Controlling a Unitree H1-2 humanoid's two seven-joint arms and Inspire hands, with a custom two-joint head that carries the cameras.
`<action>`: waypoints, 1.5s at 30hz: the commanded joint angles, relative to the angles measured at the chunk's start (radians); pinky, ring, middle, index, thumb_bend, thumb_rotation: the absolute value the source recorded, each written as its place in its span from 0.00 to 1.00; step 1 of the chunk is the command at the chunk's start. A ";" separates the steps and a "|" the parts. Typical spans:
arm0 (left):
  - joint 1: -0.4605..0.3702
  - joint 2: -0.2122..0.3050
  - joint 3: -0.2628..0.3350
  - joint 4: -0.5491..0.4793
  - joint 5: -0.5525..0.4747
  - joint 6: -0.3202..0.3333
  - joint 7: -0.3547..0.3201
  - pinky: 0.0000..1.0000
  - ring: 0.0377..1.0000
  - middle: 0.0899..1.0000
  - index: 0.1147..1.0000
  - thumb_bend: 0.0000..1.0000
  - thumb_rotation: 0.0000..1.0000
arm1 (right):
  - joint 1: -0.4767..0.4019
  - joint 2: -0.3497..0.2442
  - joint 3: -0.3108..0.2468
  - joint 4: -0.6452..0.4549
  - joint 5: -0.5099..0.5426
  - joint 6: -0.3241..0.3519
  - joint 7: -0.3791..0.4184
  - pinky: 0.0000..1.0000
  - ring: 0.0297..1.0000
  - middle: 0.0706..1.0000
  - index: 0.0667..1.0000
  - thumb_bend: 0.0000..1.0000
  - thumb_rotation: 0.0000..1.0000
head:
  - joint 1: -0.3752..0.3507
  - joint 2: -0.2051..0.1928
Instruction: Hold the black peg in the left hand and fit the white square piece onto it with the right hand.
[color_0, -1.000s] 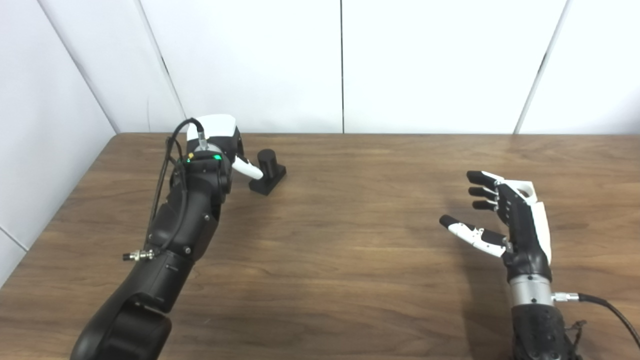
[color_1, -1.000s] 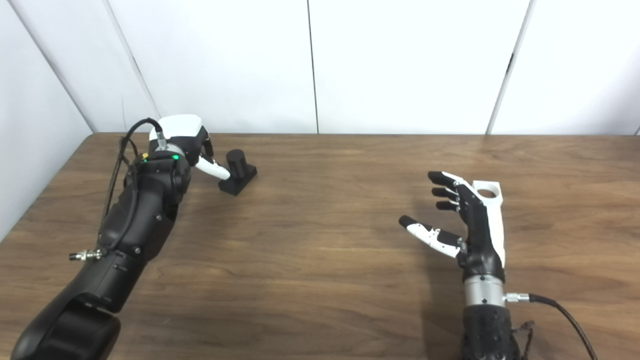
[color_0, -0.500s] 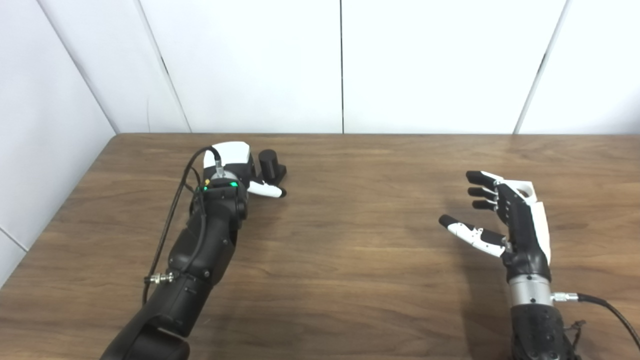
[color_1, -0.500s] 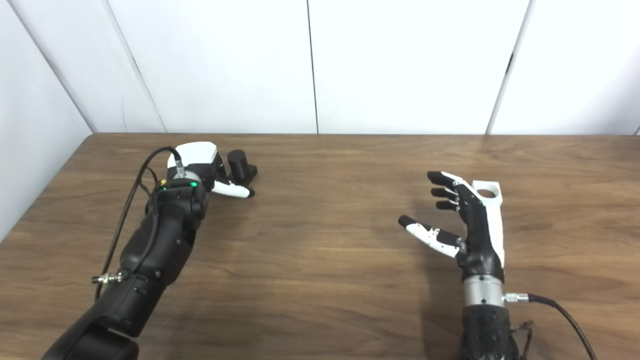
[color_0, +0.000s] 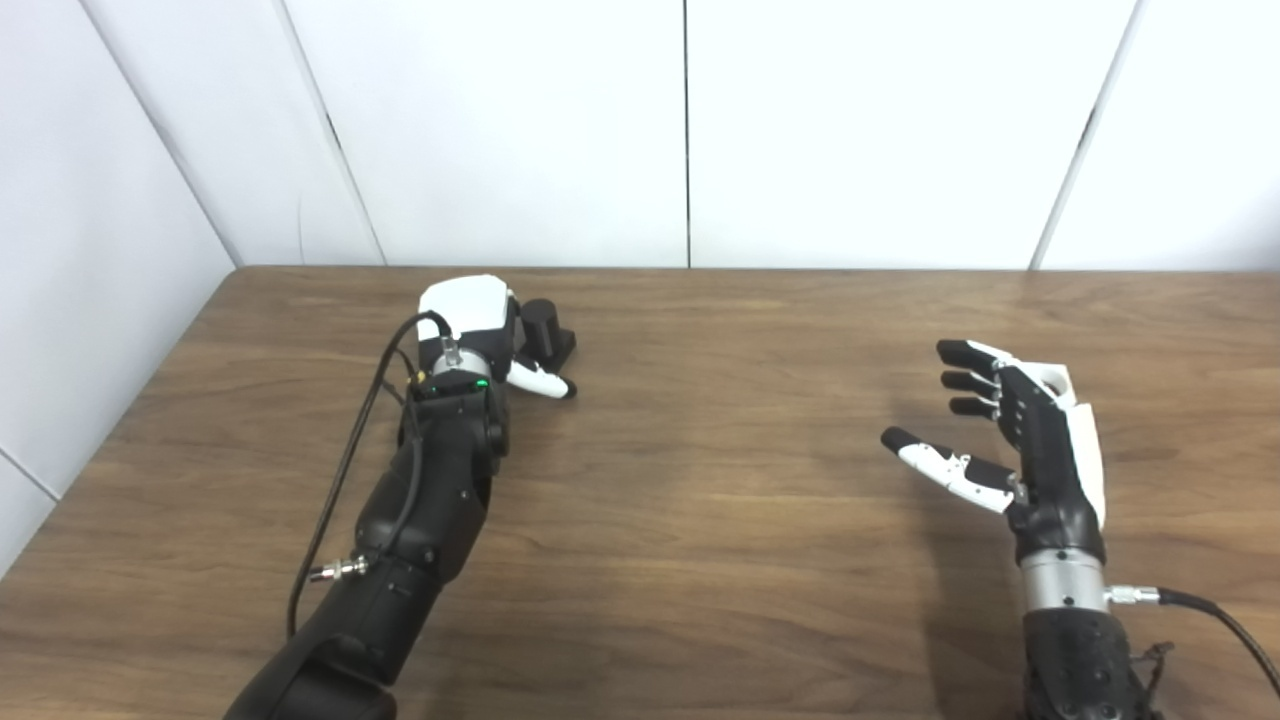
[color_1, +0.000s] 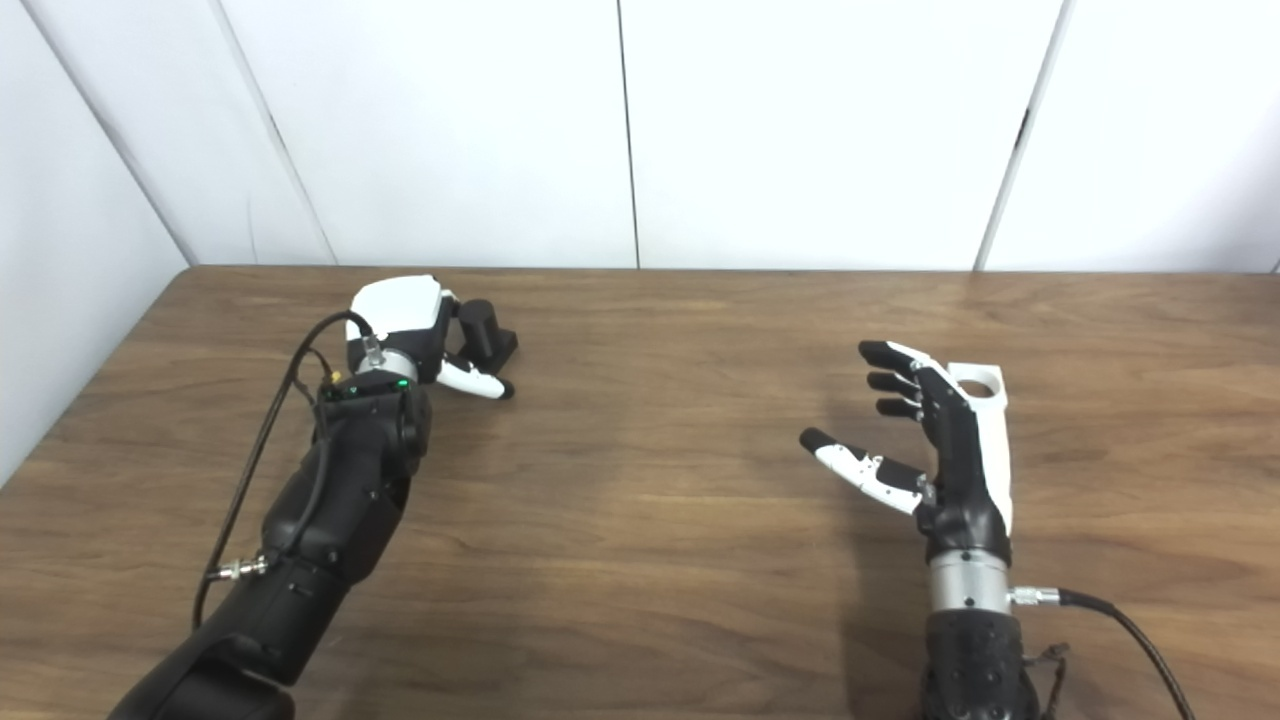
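The black peg (color_0: 543, 328), a short cylinder on a square black base, stands on the table at the far left. My left hand (color_0: 470, 318) is right beside it on its left. The thumb (color_0: 541, 381) reaches out in front of the base, and the fingers are mostly hidden behind the white back of the hand. The peg rests on the table. My right hand (color_1: 925, 440) is open and empty, palm facing left, fingers spread. The white square piece (color_1: 984, 382), with a round hole, lies on the table just behind it, partly hidden.
The wooden table (color_0: 700, 480) runs to white wall panels at the back, with its left edge near my left arm. A black cable (color_1: 1130, 625) trails from my right wrist at the lower right.
My left hand has moved right and closed in on the peg, and its thumb has swung across in front of the base. The right hand and the white piece have not moved.
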 joint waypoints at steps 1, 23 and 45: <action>-0.020 0.031 -0.015 0.009 -0.019 -0.006 0.061 0.98 0.95 0.95 0.60 0.83 0.30 | -0.024 0.000 -0.003 -0.041 -0.007 -0.027 -0.009 0.65 0.71 0.74 0.70 0.69 0.08 | 0.001 0.001; -0.019 0.110 -0.090 0.017 -0.214 -0.064 0.162 0.97 0.93 0.87 0.45 0.61 0.07 | -0.032 -0.001 -0.009 -0.056 -0.003 -0.001 0.001 0.64 0.72 0.75 0.70 0.70 0.11 | -0.005 0.007; 0.009 0.215 -0.101 0.017 -0.572 -0.506 0.082 0.96 0.94 0.87 0.43 0.52 0.07 | -0.043 -0.017 -0.009 -0.077 -0.018 0.028 0.008 0.63 0.71 0.74 0.70 0.70 0.11 | -0.030 0.020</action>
